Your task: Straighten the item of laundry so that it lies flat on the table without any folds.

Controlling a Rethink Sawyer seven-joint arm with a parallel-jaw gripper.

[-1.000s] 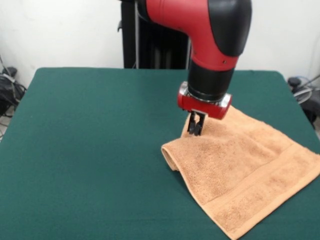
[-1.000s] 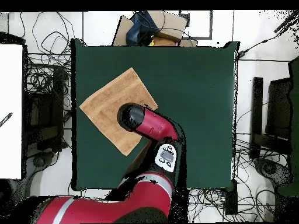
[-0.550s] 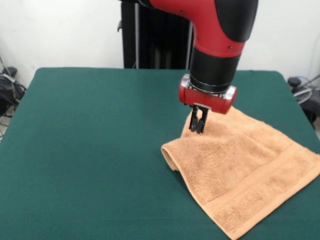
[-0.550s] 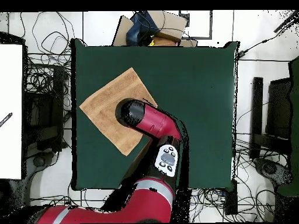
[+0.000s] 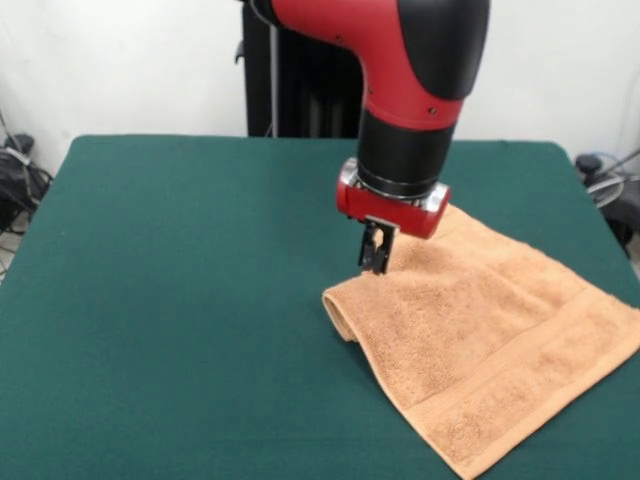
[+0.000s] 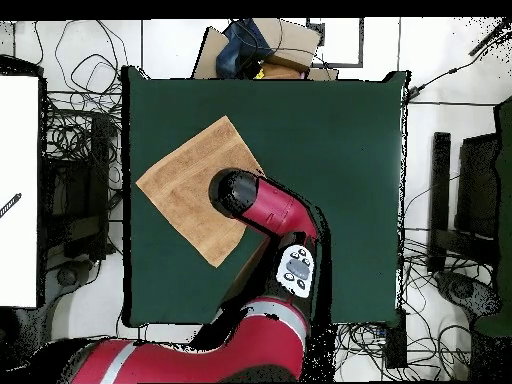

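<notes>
The orange-tan terry towel (image 5: 490, 345) lies on the dark green worktop (image 5: 180, 300), toward the corner that shows at the lower right of the front view, with its far tip reaching nearly to the worktop's edge there. Most of it is spread out, and the woven band near its edge runs smooth and unbroken. The corner of the towel that points to the middle of the worktop is not flat, though: it is doubled over, and a rounded fold (image 5: 340, 312) shows two layers of cloth along that side. The red and black arm comes down over that part of the towel, and its hand (image 5: 374, 250) hangs just above the towel's edge beside the fold, apart from the cloth. The fingers stand close together with nothing between them, so the hand looks closed and empty. In the overhead view the arm covers this corner of the towel. By my reading the task is mostly done but unfinished: the folded corner has yet to be drawn out and laid flat.
</notes>
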